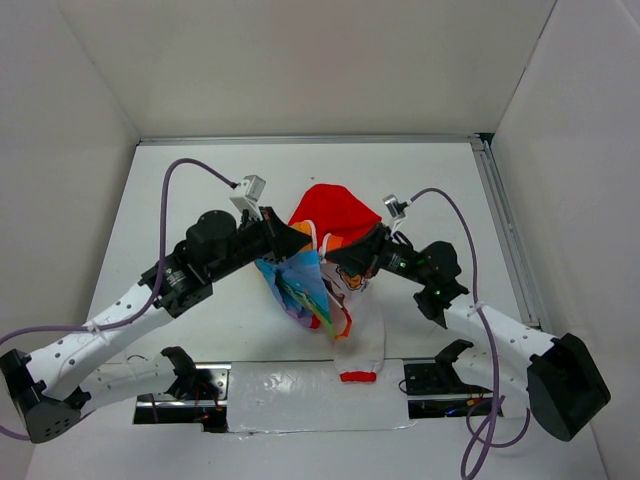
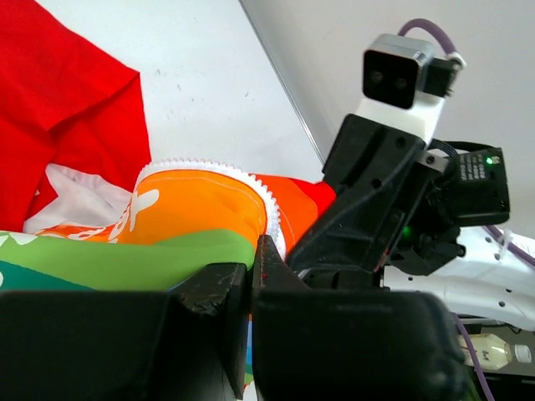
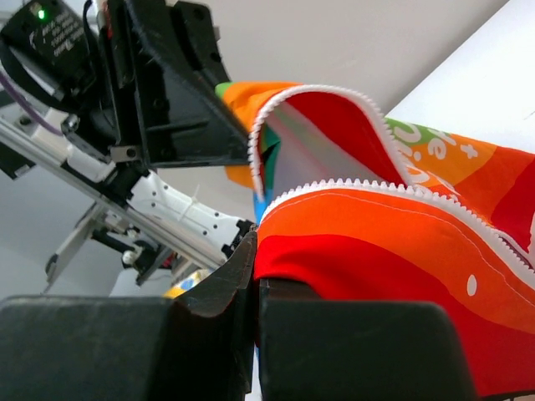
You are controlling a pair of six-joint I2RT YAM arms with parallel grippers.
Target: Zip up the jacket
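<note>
Jacket (image 1: 335, 215) print (image 3: 435, 147) illegible; left hand (image 1: 299, 241), right hand (image 1: 337, 258) pinch its edges.

Both arms are reaching inward, meeting at jacket (image 1: 335, 215). L gripper (image 1: 291, 241) is pinching its L edge and R gripper (image 1: 338, 260) its R edge, jaws clamped tight.

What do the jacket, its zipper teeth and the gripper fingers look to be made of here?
The jacket looks like soft, matte fabric: it folds and droops where it is held. The zipper teeth seem to be white molded plastic, small and evenly spaced. The left gripper and right gripper look like hard, matte black plastic, possibly printed; the finish leaves that open.
</note>
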